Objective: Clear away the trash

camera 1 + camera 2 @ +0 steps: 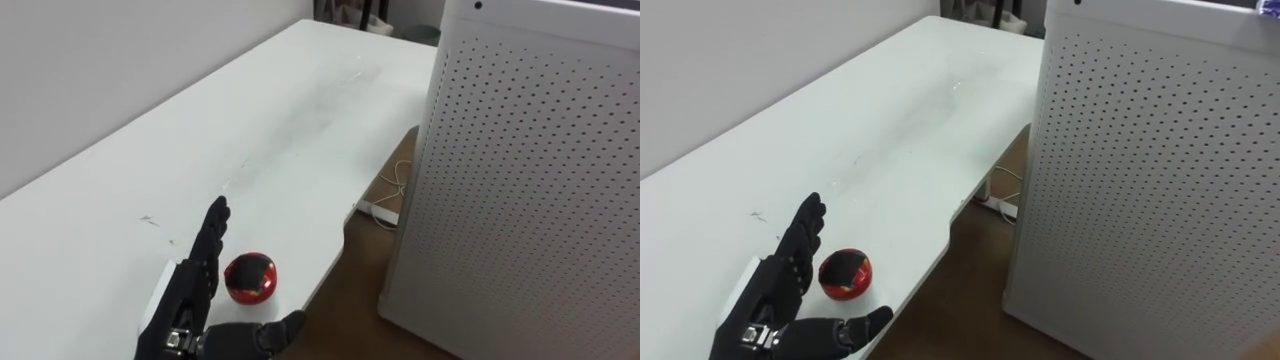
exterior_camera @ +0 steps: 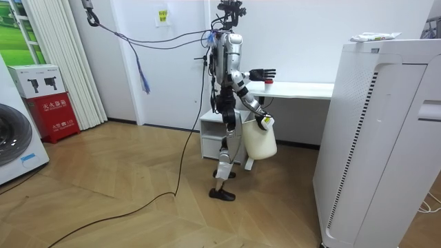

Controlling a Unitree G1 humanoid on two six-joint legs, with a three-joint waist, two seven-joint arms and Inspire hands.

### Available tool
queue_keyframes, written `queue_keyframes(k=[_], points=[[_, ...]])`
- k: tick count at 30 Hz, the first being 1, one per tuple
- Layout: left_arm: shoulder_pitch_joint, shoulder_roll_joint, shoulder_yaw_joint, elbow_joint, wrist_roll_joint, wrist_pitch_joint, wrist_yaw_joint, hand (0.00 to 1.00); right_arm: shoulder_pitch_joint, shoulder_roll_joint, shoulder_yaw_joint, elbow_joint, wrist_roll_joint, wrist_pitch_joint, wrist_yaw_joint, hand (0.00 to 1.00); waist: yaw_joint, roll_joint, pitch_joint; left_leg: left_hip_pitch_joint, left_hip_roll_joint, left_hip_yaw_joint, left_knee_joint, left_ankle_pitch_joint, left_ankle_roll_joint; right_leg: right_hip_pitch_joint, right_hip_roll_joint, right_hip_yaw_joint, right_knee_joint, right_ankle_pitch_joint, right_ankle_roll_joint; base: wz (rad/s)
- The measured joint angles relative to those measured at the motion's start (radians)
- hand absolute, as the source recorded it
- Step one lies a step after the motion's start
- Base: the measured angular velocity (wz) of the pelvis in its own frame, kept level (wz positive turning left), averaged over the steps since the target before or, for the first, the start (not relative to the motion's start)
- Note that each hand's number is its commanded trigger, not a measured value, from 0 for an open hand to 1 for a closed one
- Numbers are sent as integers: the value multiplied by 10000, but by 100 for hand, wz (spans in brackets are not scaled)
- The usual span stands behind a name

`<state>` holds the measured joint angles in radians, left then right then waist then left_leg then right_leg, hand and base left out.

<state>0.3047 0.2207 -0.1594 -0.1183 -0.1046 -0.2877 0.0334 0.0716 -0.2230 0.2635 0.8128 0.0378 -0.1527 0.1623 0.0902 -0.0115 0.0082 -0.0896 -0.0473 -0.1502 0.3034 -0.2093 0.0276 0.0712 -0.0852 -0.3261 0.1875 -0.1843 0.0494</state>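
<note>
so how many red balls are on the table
1: the ball lies near the table's edge, between the open left hand's fingers and thumb. The white cabinet hides some of the table.

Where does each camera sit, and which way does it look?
Left eye view: on the robot's head, looking down along the long white table; its open left hand shows beside a small red and black ball.
Right eye view: same head, slightly rightward, facing the same way; same hand.
Room view: standing across the room, seeing the whole robot side-on at the table's end, a cream bin by its right hand.
Shared: both eyes show the table, the ball and a tall white perforated cabinet.
</note>
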Motion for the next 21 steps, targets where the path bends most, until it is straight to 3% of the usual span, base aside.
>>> queue_keyframes(k=[21], points=[[0,6,9,18,118,-5,520,0,106,4,-4,0,-2,-13,-84,100,-8,-123,76,251,10,106,-62,0,0,151,1,158,-2,0,0,-1]])
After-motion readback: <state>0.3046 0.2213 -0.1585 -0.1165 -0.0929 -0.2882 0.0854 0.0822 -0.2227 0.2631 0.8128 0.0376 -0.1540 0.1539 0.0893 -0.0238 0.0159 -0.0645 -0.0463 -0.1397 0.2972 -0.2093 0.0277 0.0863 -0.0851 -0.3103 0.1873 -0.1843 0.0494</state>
